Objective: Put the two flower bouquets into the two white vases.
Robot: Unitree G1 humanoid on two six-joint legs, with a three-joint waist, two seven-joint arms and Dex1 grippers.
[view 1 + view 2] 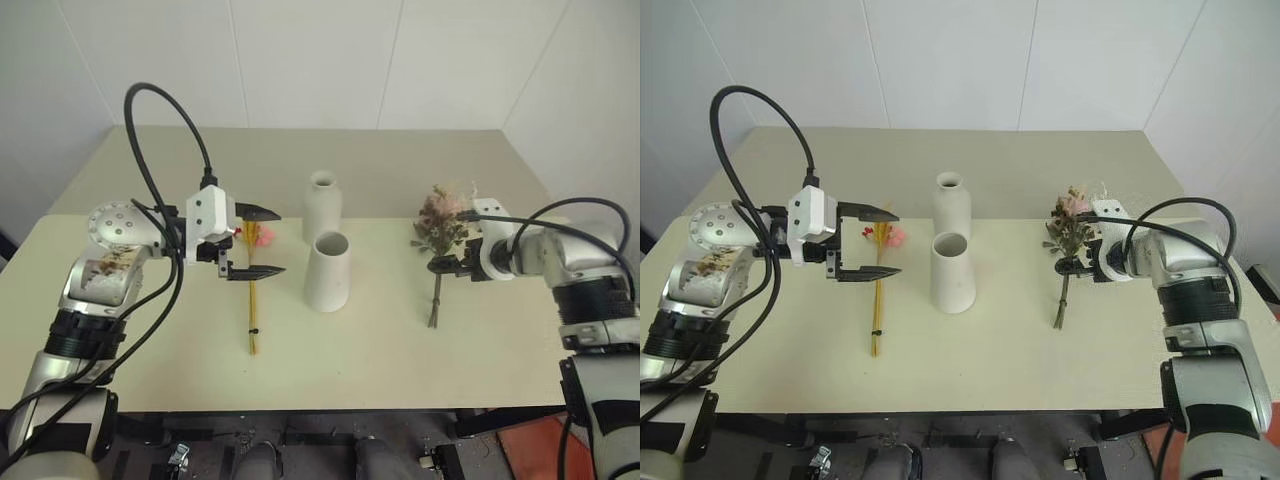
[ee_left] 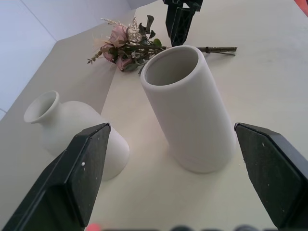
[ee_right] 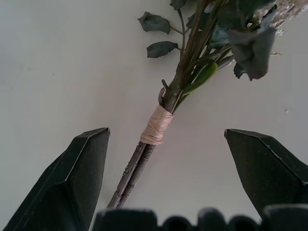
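Nothing placed yet: both vases stand empty and both bouquets lie flat on the table. The cone vase (image 1: 328, 271) stands about mid-table, mouth up and visibly hollow in the left wrist view. The bottle vase (image 1: 322, 205) stands just behind it, toward the far edge, also empty.

The pink rose bouquet (image 1: 439, 240) lies toward the right edge, heads pointing to the far edge, stems to the near edge. The right gripper (image 1: 452, 266) is over its stems with jaws spread wide. In the right wrist view the taped binding sits between the two fingers (image 3: 77, 178), not clamped, so the grasp is about to start, judging by that framing.

The yellow stalk bouquet (image 1: 255, 300) lies left of the vases, stalks running toward the near edge, golden-pink heads near the left gripper (image 1: 253, 243). That gripper hovers above the heads, jaws wide, holding nothing, aimed sideways at the vases.

Left to do: grasp, lift and insert both bunches. The bushy roses likely suit the wide cone mouth, the slim stalks the narrow neck.

The table (image 1: 400, 340) is plain beige, matte, with nothing else on it. White panelled walls stand behind the far edge.
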